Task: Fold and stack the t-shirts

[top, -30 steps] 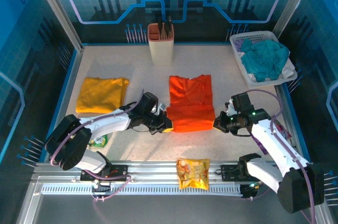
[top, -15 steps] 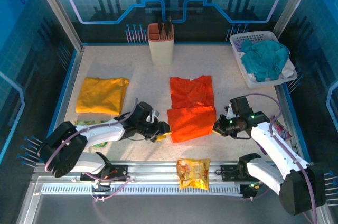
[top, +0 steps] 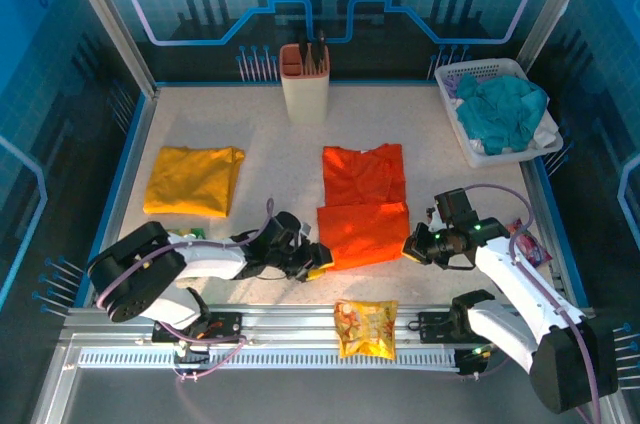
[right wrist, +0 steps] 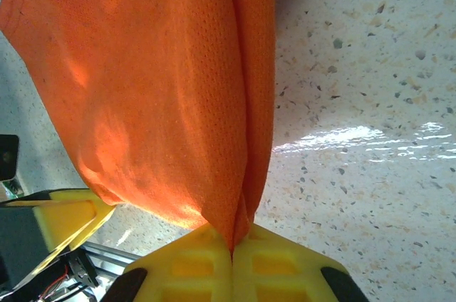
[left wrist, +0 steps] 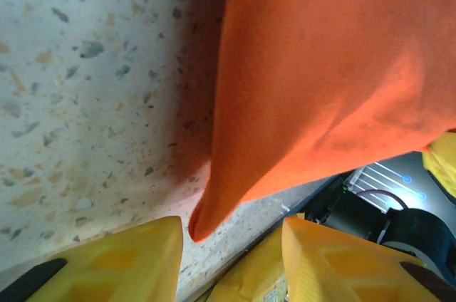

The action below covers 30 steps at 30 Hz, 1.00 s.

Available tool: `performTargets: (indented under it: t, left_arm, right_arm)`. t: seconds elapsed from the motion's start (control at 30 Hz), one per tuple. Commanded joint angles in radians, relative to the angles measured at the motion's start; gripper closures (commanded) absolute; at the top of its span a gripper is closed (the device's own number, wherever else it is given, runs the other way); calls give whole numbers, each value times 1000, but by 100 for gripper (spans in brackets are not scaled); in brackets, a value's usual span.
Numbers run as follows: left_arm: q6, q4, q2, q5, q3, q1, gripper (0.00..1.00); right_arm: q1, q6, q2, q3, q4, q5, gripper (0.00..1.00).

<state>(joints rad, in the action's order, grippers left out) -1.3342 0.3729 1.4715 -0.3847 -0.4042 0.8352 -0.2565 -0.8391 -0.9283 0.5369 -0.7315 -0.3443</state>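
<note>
Currently pinching orange t-shirt (top: pixel 362 206) near-right corner with right gripper (top: pixel 408 242), pads clenched. Left gripper (top: pixel 322 256) released, pads parted astride near-left corner. Mustard t-shirt (top: pixel 192 181) well left.

Light falls bright and even from above on the pale speckled table (top: pixel 270 159), with a blue glow along the walls (top: pixel 430 4) behind it. Shadows there are short and soft, and the frame's posts (top: pixel 105 14) lean outward toward the corners of that wide top view. In my left wrist view the orange shirt (left wrist: pixel 328 67) looks smooth and soft-focused. It casts a dim reddish shadow on the table just left of its edge, and my left gripper (left wrist: pixel 231 234) blurs at the bottom. In my right wrist view the shirt's weave is crisp, a white streak of glare crosses the tabletop, and my right gripper (right wrist: pixel 231 253) is slightly soft.
</note>
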Motion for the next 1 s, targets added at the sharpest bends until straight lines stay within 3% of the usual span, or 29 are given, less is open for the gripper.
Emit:
performTargets:
  t: [0.0,0.23,0.43,0.7,0.97]
  left_arm:
    - [-60,42,30,34,-4,25,57]
    - [-67,17,65,61,-30,35,59]
    - [-62,46,114,69,-87,33,70]
    - [-48,-3,112,72,-111,33,100]
    - [-20,-219,-43,91,-119,61,100]
  right_arm:
    - [-13,-18,14,-9,3,1,100]
    - [-15,-21,17,-15,7,-2,100]
    - [-16,-22,24,-20,10,-5,100]
    - [-14,-17,51,-27,-14,4,100]
    - [-21,8,71,-23,-77,-16,100]
